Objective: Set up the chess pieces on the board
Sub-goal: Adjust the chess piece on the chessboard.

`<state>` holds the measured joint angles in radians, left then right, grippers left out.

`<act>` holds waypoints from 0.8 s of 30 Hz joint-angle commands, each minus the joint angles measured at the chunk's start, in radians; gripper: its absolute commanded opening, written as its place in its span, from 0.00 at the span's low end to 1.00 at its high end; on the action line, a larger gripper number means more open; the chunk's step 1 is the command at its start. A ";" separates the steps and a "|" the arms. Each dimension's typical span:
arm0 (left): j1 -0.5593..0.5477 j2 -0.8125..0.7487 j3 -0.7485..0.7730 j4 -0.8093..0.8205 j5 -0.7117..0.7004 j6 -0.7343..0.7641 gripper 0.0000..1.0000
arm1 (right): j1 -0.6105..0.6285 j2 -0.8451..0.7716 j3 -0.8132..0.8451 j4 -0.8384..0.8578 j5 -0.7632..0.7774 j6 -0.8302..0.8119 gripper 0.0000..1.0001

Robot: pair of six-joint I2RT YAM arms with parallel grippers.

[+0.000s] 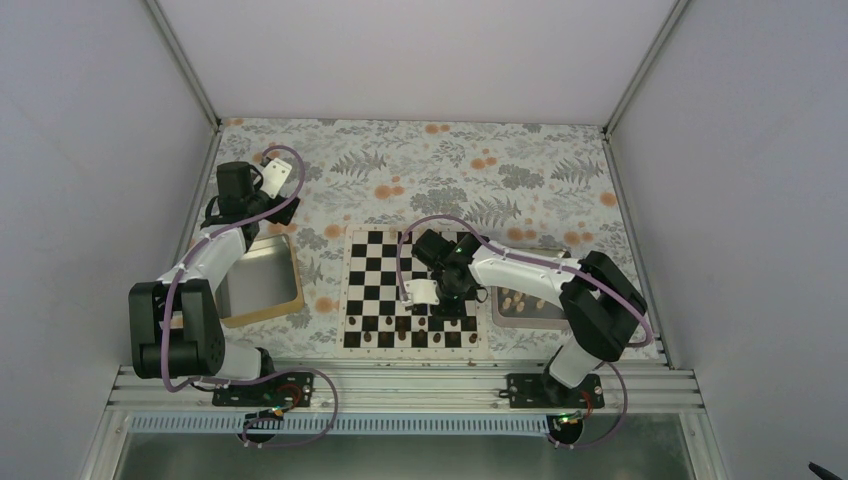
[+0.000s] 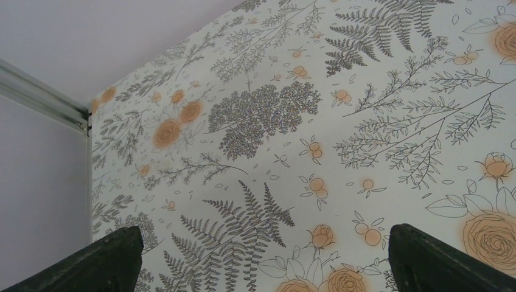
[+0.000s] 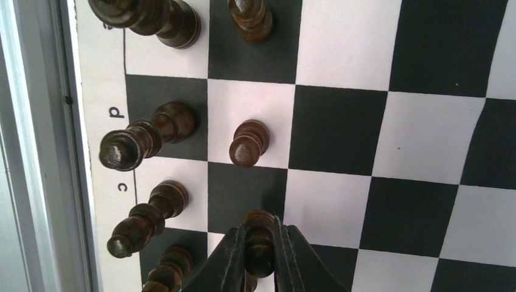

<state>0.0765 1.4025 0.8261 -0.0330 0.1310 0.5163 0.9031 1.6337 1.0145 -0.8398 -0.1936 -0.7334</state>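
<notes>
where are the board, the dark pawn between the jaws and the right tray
board (image 1: 375, 275): top view, a bare square
dark pawn (image 3: 260, 243): right wrist view, its body
right tray (image 1: 525, 323): top view, near edge

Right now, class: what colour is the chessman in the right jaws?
Dark brown chessman; the right wrist view shows it best.

Top view: bright, even, diffuse light off white walls. Only soft shadows lie under the arms on the counter (image 1: 520, 165); small pieces are tiny but visible.

Left wrist view: floral print is sharp. The left end effector (image 2: 261, 243) spread wide, fingers (image 2: 91, 261) dark, underexposed, slightly soft.

Right wrist view: the board (image 3: 341, 131) is crisp, its lines bowing near the right edge. Faint sheen on the dark pawn (image 3: 258, 222) clamped in the right end effector (image 3: 260, 243). Left margin washed out.
</notes>
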 commanded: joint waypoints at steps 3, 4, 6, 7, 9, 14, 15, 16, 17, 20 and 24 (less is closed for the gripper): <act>0.006 0.012 0.010 0.007 0.010 0.012 1.00 | 0.013 0.013 -0.005 0.001 -0.047 -0.005 0.12; 0.006 0.012 0.012 0.007 0.010 0.012 1.00 | 0.013 0.016 -0.005 0.002 -0.050 -0.006 0.12; 0.006 0.012 0.011 0.007 0.010 0.012 1.00 | 0.014 0.019 -0.007 0.005 -0.052 -0.007 0.12; 0.006 0.013 0.011 0.007 0.010 0.012 1.00 | 0.013 0.021 -0.009 0.005 -0.054 -0.008 0.12; 0.006 0.012 0.011 0.007 0.008 0.013 1.00 | 0.013 0.023 -0.012 0.011 -0.053 -0.009 0.12; 0.006 0.013 0.011 0.007 0.009 0.012 1.00 | 0.014 0.023 -0.016 0.013 -0.056 -0.009 0.12; 0.006 0.014 0.011 0.007 0.010 0.013 1.00 | 0.014 0.023 -0.017 0.012 -0.056 -0.010 0.12; 0.006 0.015 0.011 0.007 0.009 0.013 1.00 | 0.014 0.023 -0.019 0.012 -0.056 -0.009 0.12; 0.006 0.016 0.011 0.006 0.010 0.012 1.00 | 0.014 0.024 -0.021 0.012 -0.054 -0.009 0.12; 0.006 0.014 0.012 0.005 0.010 0.013 1.00 | 0.014 0.023 -0.029 0.016 -0.048 -0.007 0.12; 0.006 0.015 0.012 0.005 0.009 0.012 1.00 | 0.014 0.046 -0.033 0.023 -0.055 -0.008 0.12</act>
<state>0.0765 1.4055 0.8261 -0.0330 0.1310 0.5163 0.9092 1.6505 0.9943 -0.8299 -0.2272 -0.7357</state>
